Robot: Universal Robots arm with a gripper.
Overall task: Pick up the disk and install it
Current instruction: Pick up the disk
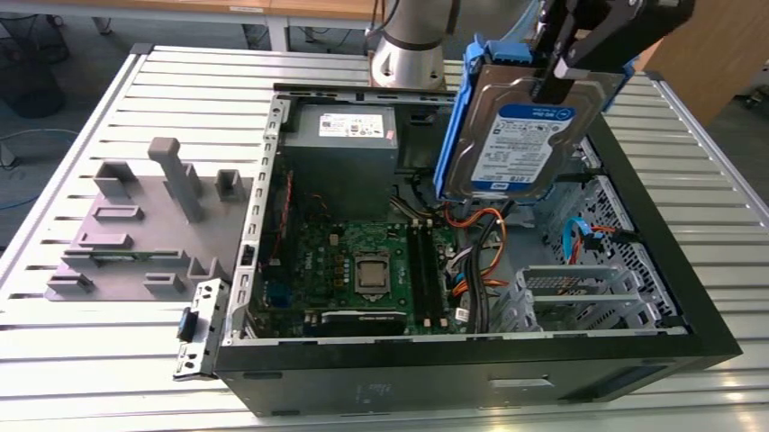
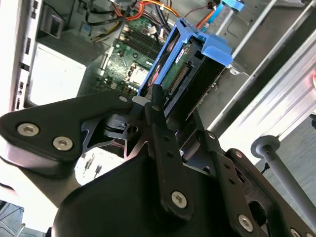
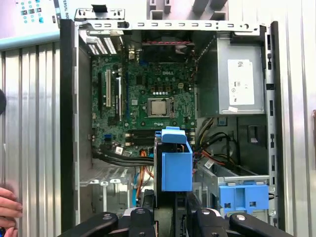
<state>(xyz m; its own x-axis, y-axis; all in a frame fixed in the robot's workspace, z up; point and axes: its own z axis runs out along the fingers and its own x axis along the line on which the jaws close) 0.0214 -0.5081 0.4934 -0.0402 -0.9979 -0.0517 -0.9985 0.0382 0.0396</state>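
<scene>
Exterior view: the gripper [image 1: 556, 88] is clamped on the disk [image 1: 511, 148], hanging nearly upright above the open computer case [image 1: 481, 382]; it looks rigid and rather heavy (shock-sensitive, I judge); its side edges are the safest hold.

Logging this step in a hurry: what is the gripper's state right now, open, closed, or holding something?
Gripper: shut on the disk, holding it on edge in the air above the open computer case.
</scene>
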